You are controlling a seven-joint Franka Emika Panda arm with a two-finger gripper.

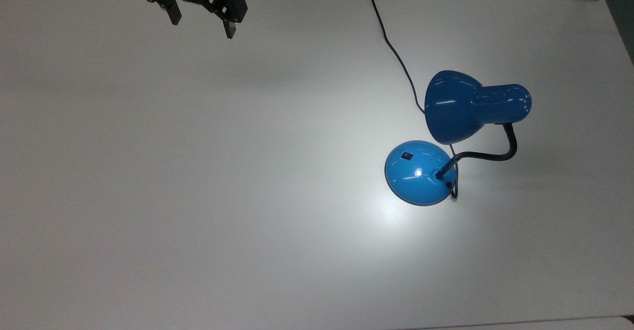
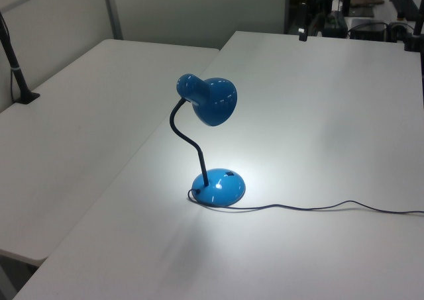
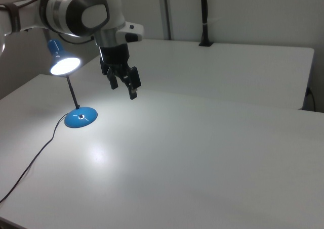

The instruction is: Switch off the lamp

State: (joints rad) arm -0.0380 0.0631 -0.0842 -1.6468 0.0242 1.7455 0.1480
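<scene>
Well apart from the lamp [image 1: 448,137], the gripper [image 1: 200,27] hangs above the white tabletop [image 1: 198,196] near the top view's upper left edge, while the lamp stands toward the top view's right of centre. Between them lies only bare tabletop. Its two black fingers [image 1: 229,25] are spread wide with nothing between them. Seen from the right view, the gripper [image 3: 123,89] points down, clear of the surface, with the lamp [image 3: 71,92] to the right view's left of it.

Glossy blue, the lamp is lit: its bell-shaped shade [image 1: 458,106] faces down toward the round domed base [image 1: 416,171], and a bright pool of light falls on the base and the tabletop around it. A small black switch [image 1: 406,156] sits on the dome's upper face. A black gooseneck [image 1: 488,155] rises from the base and bends over to the shade. The black cord [image 1: 391,42] leaves the base and runs across the tabletop to the top view's upper edge.
</scene>
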